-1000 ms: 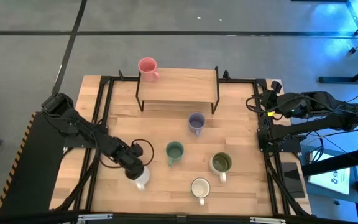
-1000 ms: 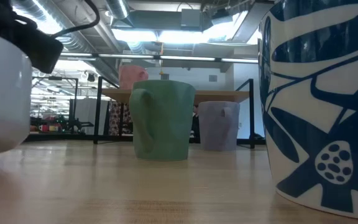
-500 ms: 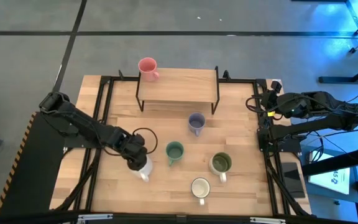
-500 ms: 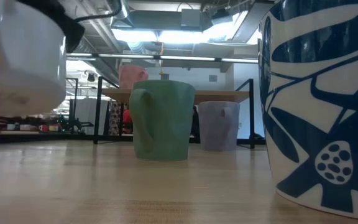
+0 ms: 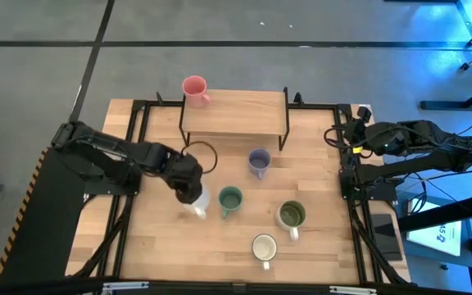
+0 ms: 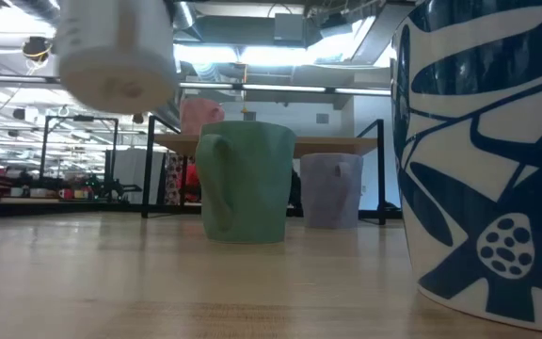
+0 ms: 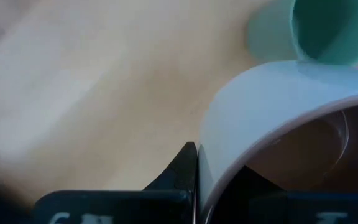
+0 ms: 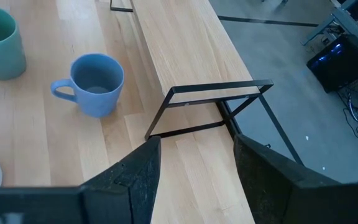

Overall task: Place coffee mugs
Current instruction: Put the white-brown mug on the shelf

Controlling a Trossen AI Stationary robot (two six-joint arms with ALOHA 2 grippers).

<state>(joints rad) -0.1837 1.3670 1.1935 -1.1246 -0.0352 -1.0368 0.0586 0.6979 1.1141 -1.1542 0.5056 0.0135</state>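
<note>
My left gripper [image 5: 188, 188] is shut on the white mug with a mauve inside [image 5: 195, 199], which hangs high above the table in the low view [image 6: 116, 52]. The teal-green mug [image 5: 230, 199] stands just to its right. The lavender mug [image 5: 259, 161], olive-green mug [image 5: 290, 215] and white mug [image 5: 264, 247] stand upright on the table. The pink mug [image 5: 194, 88] stands on the left end of the wooden shelf [image 5: 234, 111]. My right gripper [image 5: 352, 139] waits open at the table's right edge. My left gripper [image 7: 207, 180] holds the mug by its rim [image 7: 260, 118], with one finger [image 7: 184, 165] outside the wall and the other seemingly inside the cup. It comes from above, pointing down. The mug hangs upright, lifted clear of the table, its handle [image 5: 199, 213] toward the near edge.
The shelf stands on black metal legs [image 8: 191, 109] at the table's far side. In the low view the white mug's blue-patterned wall [image 6: 483, 151] fills the right side, with the teal-green mug [image 6: 246, 181] and lavender mug [image 6: 332, 190] behind. Bare wood lies at near left [image 5: 150, 246].
My left gripper has risen and moved toward the table's far edge and a little to the right, nearer the teal-green mug. The white mug with a mauve inside, down near the table a second ago, is now lifted well clear and stays upright.
</note>
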